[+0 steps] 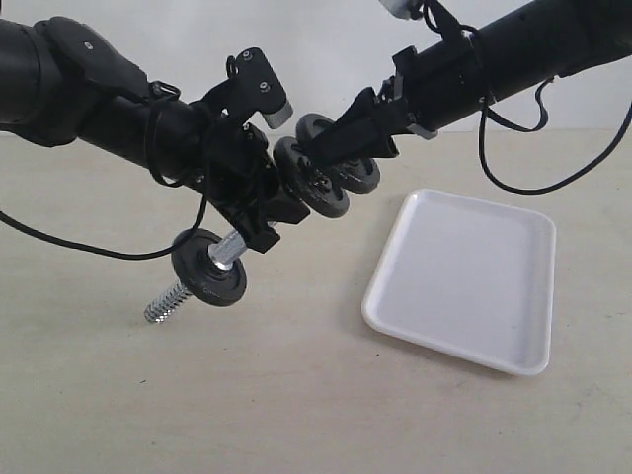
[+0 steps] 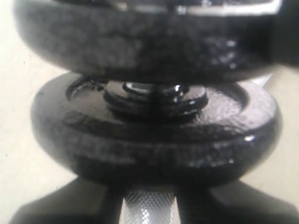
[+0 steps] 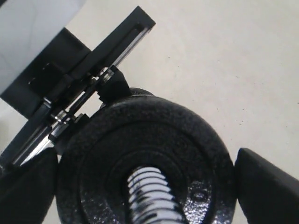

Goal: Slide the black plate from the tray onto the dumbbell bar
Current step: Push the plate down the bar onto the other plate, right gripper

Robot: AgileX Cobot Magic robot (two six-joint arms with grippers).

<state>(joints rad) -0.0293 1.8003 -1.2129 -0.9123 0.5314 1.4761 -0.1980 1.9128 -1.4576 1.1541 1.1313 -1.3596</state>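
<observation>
black plate (image 3: 154,140) is found off the tray (image 1: 464,296) and threaded over the upper end of the dumbbell bar (image 3: 152,198), whose thread is seen poking through the centre hole. the plate is straddled by the right gripper (image 1: 331,156). one finger is laid against the rim and a thin sliver of light is seen at the other, so it cannot be told whether the plate is pinched or merely bracketed. the bar is clamped at its knurled middle by the closed left gripper (image 1: 259,222) and is held tilted, its low end toward the left of the exterior view and its high end toward the right. a second disc (image 1: 308,183) is seated just inboard of the plate, and a third (image 1: 209,269) near the low end. the coming push is judged to run down the bar's long axis, from the right gripper toward the left, with the plate's face kept square to the rod so that the thread is not caught.
</observation>
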